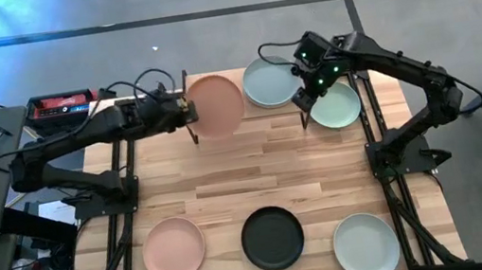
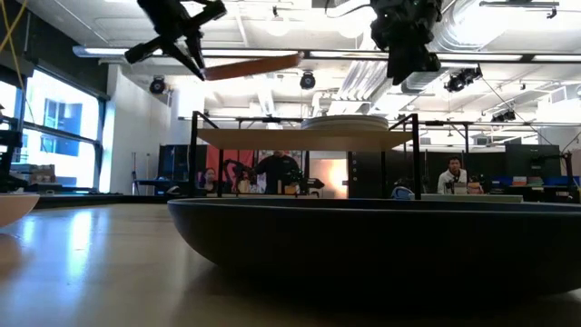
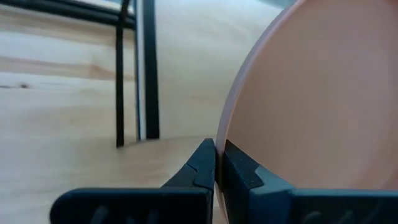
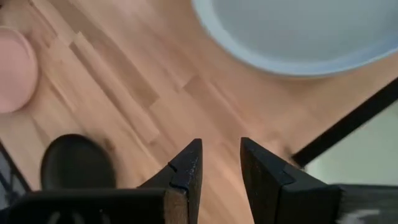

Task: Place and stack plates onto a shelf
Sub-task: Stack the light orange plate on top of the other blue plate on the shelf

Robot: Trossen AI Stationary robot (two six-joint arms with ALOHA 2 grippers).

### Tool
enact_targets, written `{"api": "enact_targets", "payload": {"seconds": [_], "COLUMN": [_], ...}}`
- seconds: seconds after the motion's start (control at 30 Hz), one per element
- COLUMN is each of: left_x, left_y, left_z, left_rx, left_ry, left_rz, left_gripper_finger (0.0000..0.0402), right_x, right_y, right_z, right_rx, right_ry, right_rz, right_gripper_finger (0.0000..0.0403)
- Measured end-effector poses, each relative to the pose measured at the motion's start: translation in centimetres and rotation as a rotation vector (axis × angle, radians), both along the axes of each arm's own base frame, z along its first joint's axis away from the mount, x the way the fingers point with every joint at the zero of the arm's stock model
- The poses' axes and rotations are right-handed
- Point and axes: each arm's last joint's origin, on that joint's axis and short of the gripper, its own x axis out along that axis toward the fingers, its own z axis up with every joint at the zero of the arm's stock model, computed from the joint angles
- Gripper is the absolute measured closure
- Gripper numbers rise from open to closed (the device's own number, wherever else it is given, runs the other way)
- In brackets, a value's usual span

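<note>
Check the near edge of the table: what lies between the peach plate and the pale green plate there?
In the high view, a black plate lies between the peach plate and the pale green plate, apart from both, with bare tabletop on either side.

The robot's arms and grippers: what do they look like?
Both arms are dark, jointed and slim, with black cables looping near the left arm. The right arm shows small green lights by its wrist. Each gripper ends in two flat, dark, wedge-shaped fingers.

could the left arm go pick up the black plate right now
Probably not yet: the left gripper is shut on a peach plate held above the shelf. The black plate itself lies uncovered.
</note>
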Motion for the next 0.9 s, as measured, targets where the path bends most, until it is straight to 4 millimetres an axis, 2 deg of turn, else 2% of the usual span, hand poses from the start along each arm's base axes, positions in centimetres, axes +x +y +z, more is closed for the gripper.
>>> {"api": "enact_targets", "payload": {"seconds": [0.3,0.6,0.9], "left_x": [2.6,4.4,6.5], "left_y": [-1.8,-3.5,-5.6], "left_z": [-2.1,-3.6,-4.1], "left_rx": [-0.005,-0.012,0.009], "left_ry": [0.109,0.176,0.089], "left_rz": [-0.126,-0.210,-0.289], "left_gripper_finger": [0.0401,0.0401,0.0401], "right_x": [2.0,3.7,5.0], "right_y": [3.4,6.2,8.6], "right_z": [0.1,0.4,0.9], "right_rx": [0.027,-0.015,-0.089], "right_ry": [0.000,-0.058,-0.138], "right_rz": [-0.062,-0.099,-0.085], "right_gripper_finger": [0.0316,0.0316,0.0316]}}
